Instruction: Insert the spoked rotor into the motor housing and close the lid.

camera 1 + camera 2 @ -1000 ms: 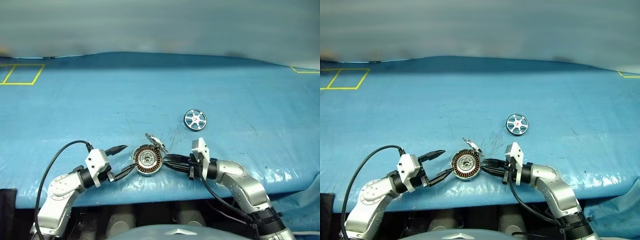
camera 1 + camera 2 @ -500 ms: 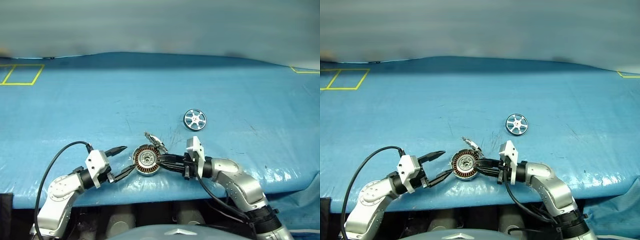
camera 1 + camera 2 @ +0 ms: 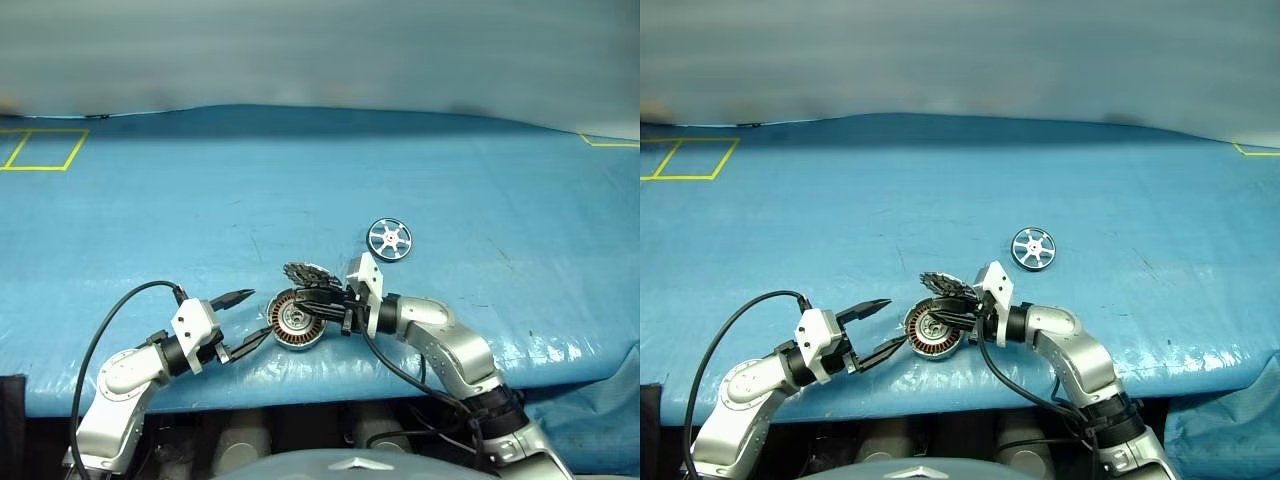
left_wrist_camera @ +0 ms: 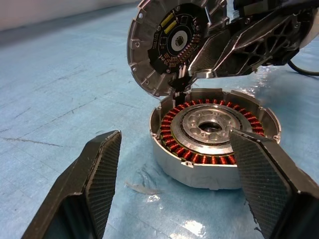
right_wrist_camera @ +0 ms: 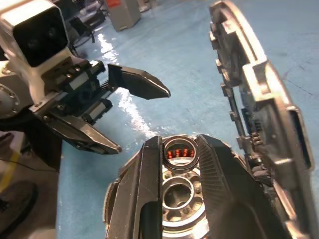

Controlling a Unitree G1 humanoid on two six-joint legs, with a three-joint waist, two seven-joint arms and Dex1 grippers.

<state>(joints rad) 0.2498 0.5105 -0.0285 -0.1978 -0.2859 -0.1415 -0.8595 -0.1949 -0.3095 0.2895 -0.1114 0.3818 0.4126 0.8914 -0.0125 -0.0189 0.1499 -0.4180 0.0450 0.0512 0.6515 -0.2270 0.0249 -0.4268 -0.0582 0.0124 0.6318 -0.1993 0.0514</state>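
The motor housing [image 3: 296,320], a silver puck ringed with copper windings, lies open near the table's front edge. Its lid [image 3: 308,272] stands tilted up over the housing's far rim, dark inner face [image 4: 174,45] toward the windings [image 4: 214,134]. My right gripper [image 3: 312,298] reaches in from the right over the housing, against the lid's underside, fingers nearly together with a small dark ring [image 5: 180,148] between the tips. My left gripper [image 3: 256,316] stands open just left of the housing, not touching it. The spoked rotor [image 3: 390,239] lies flat on the table farther back to the right.
Blue tarp [image 3: 300,180] covers the table, whose front edge runs right below both grippers. Yellow tape marks sit at the far left [image 3: 45,148] and far right [image 3: 610,140]. A black cable [image 3: 110,320] loops up from the left wrist.
My right gripper moved left over the housing. The lid swung round from the housing's back-right rim to its back rim. Left arm, housing and rotor stayed put.
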